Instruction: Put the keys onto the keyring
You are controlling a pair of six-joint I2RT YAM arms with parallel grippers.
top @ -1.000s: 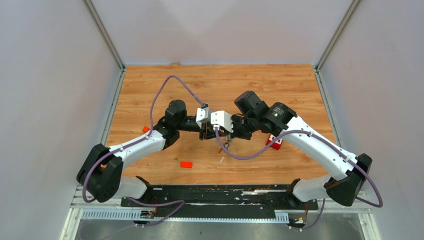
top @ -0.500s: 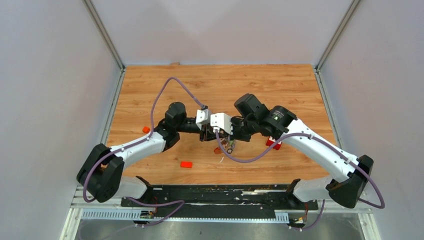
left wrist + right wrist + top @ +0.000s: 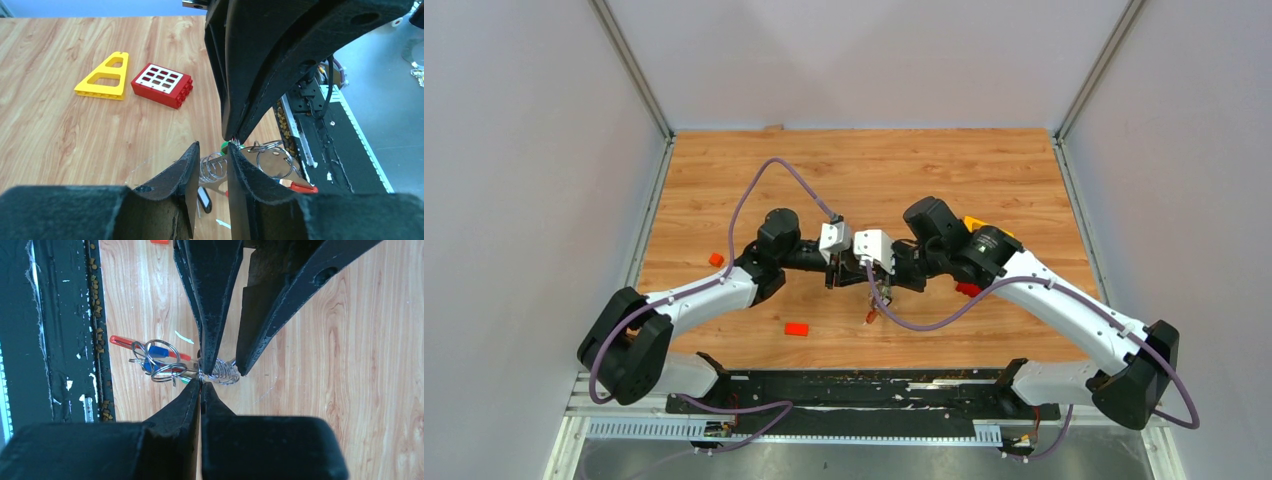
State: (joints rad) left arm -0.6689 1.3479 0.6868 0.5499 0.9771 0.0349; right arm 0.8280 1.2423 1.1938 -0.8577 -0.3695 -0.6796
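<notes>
Now my right claw [image 3: 200, 382] pinches tight on the red-strapped silver wire keyring [image 3: 160, 362]; my left claw [image 3: 213, 148] stands slightly parted, and I cannot tell its grip.

No lettering, label, brand mark, number or sign is showing clearly enough to be read on any surface in the overhead view or in either wrist view.

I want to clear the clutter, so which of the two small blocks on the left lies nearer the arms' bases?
The red block, lying alone on open wood; the smaller orange block sits farther back, beside the left arm.
</notes>
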